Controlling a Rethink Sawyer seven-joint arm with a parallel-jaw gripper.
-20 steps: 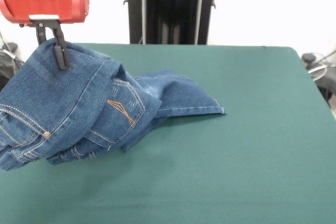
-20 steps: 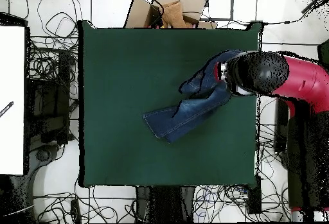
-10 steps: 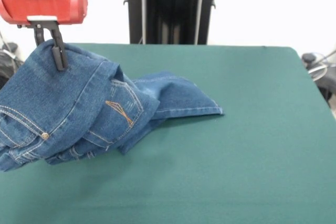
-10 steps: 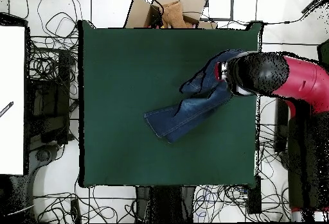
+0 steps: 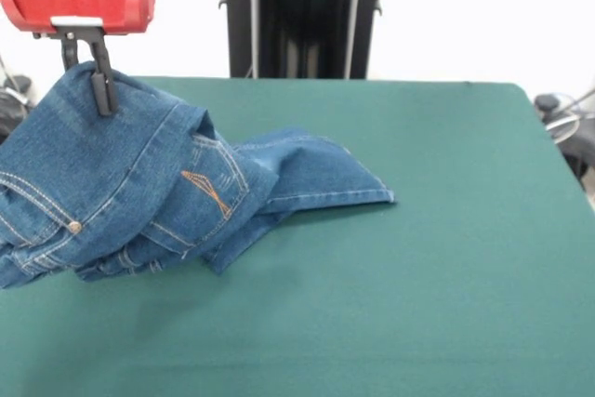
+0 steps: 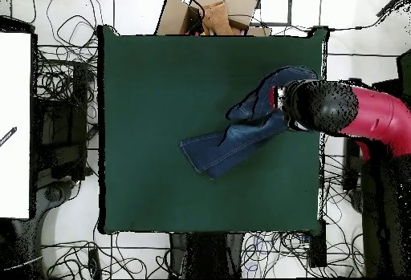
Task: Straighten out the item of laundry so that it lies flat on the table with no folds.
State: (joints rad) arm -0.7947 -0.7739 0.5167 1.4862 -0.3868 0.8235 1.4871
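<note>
Nearest me, bare dark green cloth covers the big rectangular table (image 5: 446, 304). Further back, the small blue denim jeans (image 5: 177, 192) are rumpled, one leg hem resting flat mid-table, the rest bunched and lifted at the left. There the red arm's black gripper (image 5: 88, 81) is clenched on a raised denim fold.

The tool (image 5: 87, 76) hangs straight down from a red wrist housing (image 5: 78, 2), its thin black fingers (image 5: 99, 79) closed together and pinching fabric between them. Above the tool, a black cylinder tops the red housing. From overhead, the red arm (image 6: 377, 116) reaches in level, ending in a dark rounded head (image 6: 321, 107) directly over the tool.
</note>
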